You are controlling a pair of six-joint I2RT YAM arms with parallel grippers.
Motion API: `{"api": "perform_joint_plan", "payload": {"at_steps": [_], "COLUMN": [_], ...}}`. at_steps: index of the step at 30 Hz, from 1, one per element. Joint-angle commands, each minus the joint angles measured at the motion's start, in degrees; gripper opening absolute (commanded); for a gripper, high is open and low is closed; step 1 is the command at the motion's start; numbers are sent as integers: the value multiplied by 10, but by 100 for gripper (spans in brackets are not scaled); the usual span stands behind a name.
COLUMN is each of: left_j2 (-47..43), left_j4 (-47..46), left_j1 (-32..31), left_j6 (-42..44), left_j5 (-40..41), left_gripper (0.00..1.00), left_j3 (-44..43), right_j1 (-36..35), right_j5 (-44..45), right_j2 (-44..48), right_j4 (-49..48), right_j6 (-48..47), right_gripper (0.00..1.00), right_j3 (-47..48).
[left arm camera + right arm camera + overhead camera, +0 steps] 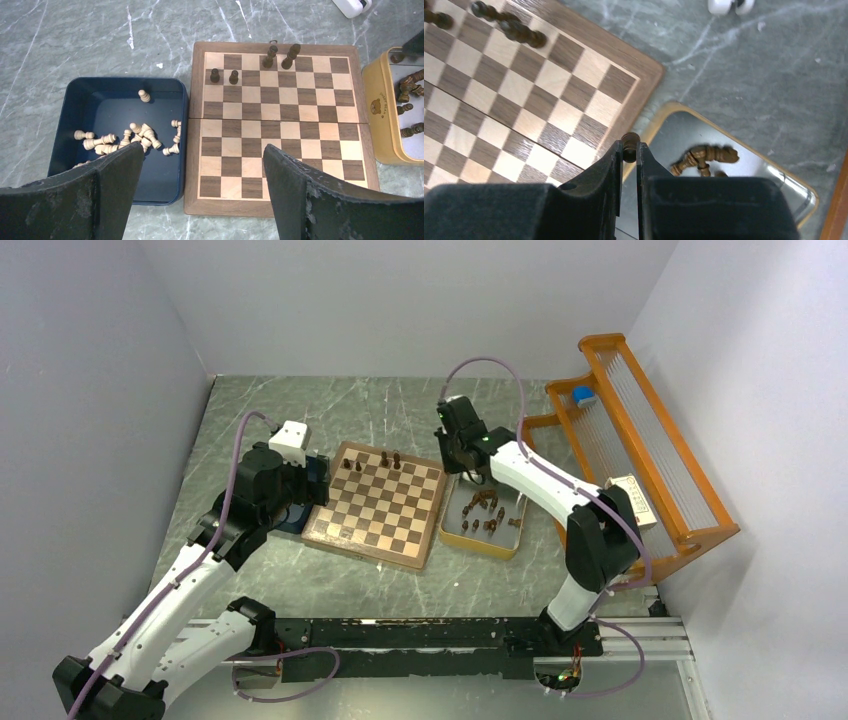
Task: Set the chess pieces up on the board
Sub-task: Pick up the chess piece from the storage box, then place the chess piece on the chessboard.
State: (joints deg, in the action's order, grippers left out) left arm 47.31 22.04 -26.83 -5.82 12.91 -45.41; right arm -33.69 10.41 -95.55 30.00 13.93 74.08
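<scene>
One square chequered wooden chessboard (280, 130) is lying between one dark blue rectangular tray (80, 105) and one yellow-rimmed tray (378, 135) bearing a bear picture, its writing too small to read. The left gripper (202, 150) is hovering spread wide. The right gripper (628, 150) is pinching one dark brown wooden chessman (629, 139), its long axis running along the fingers, over the yellow rim. Four dark chessmen (270, 56) are standing upright on the chessboard

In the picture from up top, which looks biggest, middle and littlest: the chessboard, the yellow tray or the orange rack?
Biggest: the orange rack.
Middle: the board.
Littlest: the yellow tray.
</scene>
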Motion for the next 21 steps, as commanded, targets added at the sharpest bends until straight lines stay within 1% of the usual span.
{"api": "perform_joint_plan", "payload": {"at_steps": [1,11,21], "left_j2": [-10,-11,-9], "left_j4": [-21,-21,-21], "left_j1": [-2,-2,-2], "left_j6": [3,5,6], "left_j5": [12,16,17], "left_gripper": [93,93,93], "left_j3": [1,1,1], "right_j1": [-17,-33,-36], "right_j5": [-6,-10,-9], "right_j2": [-46,-121,-153], "right_j4": [1,1,-2], "right_j6": [8,16,18], "right_gripper": [10,10,11], "right_j3": [44,93,100]}}
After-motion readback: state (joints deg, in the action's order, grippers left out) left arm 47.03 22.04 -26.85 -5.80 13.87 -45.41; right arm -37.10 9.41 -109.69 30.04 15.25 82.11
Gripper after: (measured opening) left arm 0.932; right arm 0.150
